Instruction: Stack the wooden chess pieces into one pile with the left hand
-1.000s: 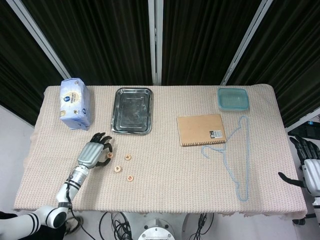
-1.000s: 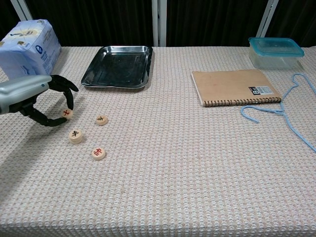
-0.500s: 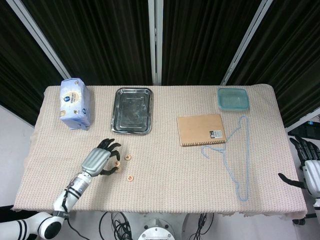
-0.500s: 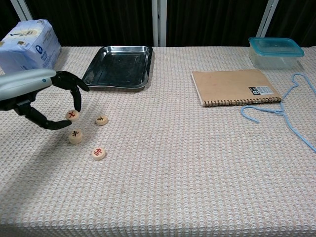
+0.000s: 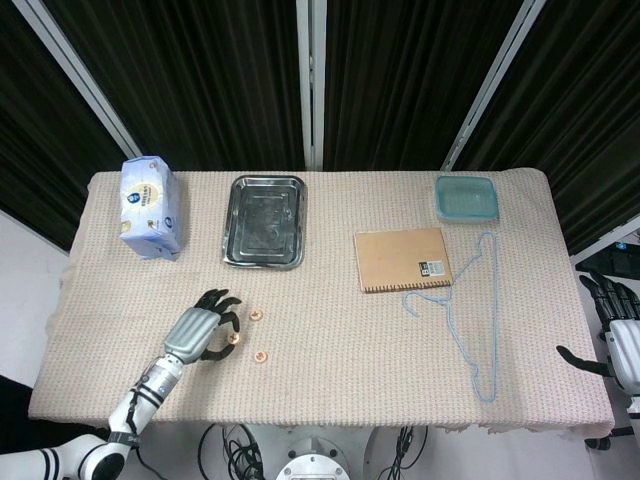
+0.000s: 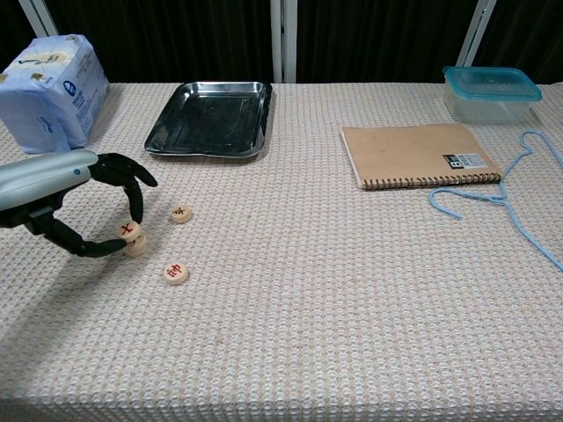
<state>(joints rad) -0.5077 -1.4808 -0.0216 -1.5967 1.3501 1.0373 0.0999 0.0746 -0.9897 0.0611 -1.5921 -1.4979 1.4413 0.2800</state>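
The left hand point(image 6: 84, 204), a grey-backed robot hand with black fingers, has carried the round wooden chess piece with the red mark point(image 6: 130, 231) a short way across the lower left of the frame. A second ago that piece was pinched out on its own, further left. Half a second ago it hung just above the black-marked piece. Now it is held right over that piece point(image 6: 136, 247), not yet set down squarely, so the two read as one small stack in the chest view. In the head view the red-marked piece shows almost whole between the fingertips.

The fingers are curled around the red-marked piece, a fingertip and the thumb clamped on its rim from either side. I can't tell whether it touches the piece below yet.

Two more wooden discs lie loose on the beige woven tablecloth point(image 6: 334, 290): a black-marked disc point(image 6: 180, 214) just up and right of the stack, and a red-marked disc point(image 6: 175, 272) just below and right of it. Neither has shifted.

I'd say the first stacking is about done, with two pieces left to add once the hand lets go cleanly.

The right hand point(image 5: 620, 335) sits at the far right edge of the head view, off the table, fingers apart and holding nothing.
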